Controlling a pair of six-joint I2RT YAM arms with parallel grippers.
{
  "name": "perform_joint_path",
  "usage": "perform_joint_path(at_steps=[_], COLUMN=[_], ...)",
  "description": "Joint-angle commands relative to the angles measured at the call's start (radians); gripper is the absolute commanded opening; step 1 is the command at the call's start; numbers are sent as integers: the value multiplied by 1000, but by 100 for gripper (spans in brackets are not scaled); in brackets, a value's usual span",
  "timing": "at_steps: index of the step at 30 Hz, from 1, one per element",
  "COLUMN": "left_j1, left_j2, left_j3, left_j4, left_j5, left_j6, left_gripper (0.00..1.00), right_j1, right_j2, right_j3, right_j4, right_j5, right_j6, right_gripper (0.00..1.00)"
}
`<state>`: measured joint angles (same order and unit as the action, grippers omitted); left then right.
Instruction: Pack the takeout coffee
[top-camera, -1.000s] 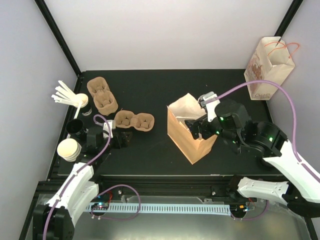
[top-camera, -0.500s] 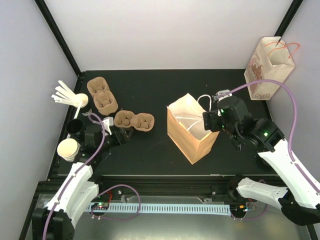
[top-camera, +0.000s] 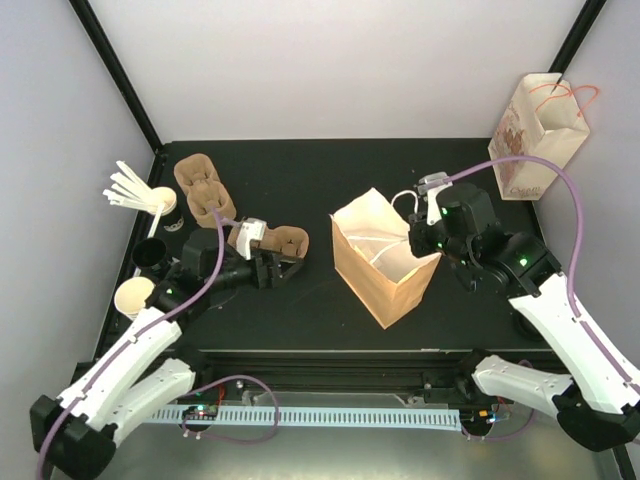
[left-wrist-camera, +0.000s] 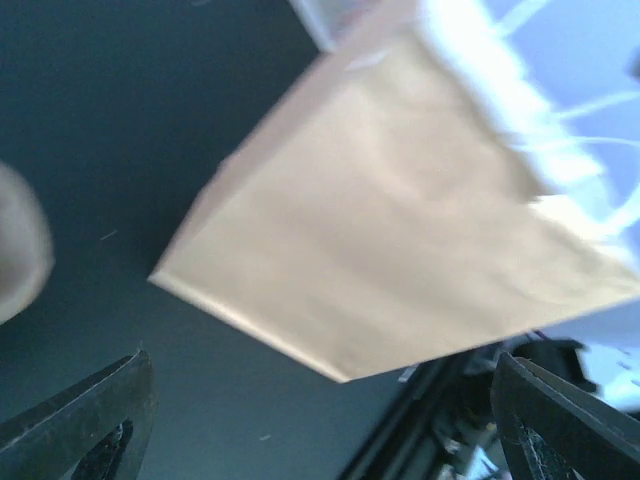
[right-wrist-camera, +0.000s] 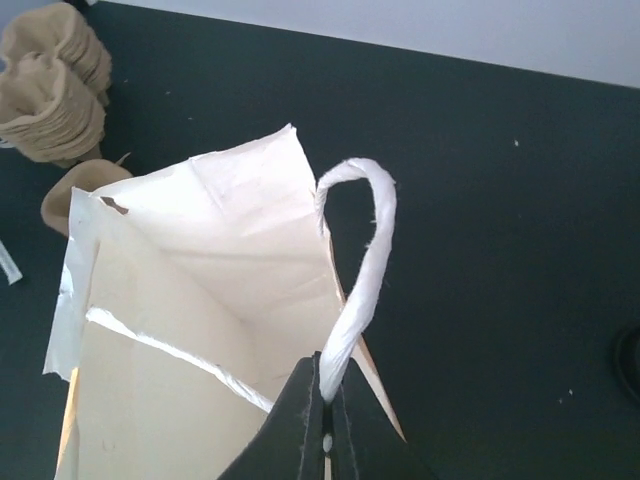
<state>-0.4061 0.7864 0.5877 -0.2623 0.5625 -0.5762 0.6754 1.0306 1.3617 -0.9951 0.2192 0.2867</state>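
Observation:
A cream paper cup (top-camera: 135, 296) stands at the table's left edge, with black lids (top-camera: 150, 256) just behind it. The open brown paper bag (top-camera: 385, 262) stands mid-table. My right gripper (top-camera: 420, 240) is at the bag's right rim. In the right wrist view it (right-wrist-camera: 327, 400) is shut on the bag's white handle (right-wrist-camera: 358, 260), above the empty-looking inside of the bag (right-wrist-camera: 200, 300). My left gripper (top-camera: 275, 268) is open and empty, in front of a cardboard cup carrier (top-camera: 270, 240) and pointing at the bag (left-wrist-camera: 400, 230), which is blurred in the left wrist view.
A second cup carrier (top-camera: 205, 190) lies at the back left, next to white stirrers (top-camera: 128, 187). A printed paper bag (top-camera: 538, 125) stands at the back right corner. Black frame posts run along the table's sides.
My right gripper came up out of the bag to its right rim and shut on the white handle. My left arm swung right from the cups to the near cup carrier.

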Motion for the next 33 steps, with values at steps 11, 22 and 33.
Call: perform_joint_path(at_steps=[11,22,33], left_j1=[-654,-872,-878], left_j2=[312,627,671], left_j3=[699,962,986], left_j4=[-348,-554,-751], left_j5=[-544,-955,-1224], left_j6=[322,442,285], left_gripper=[90,82,64], right_j1=[-4,-4,-4], right_j2=[-88,-93,-113], right_j3=[-29,-30,-43], right_j4=[98,125,135], right_j5=[-364,-414,-399], right_j6=[-61,-41,-31], right_gripper=[1,2,2])
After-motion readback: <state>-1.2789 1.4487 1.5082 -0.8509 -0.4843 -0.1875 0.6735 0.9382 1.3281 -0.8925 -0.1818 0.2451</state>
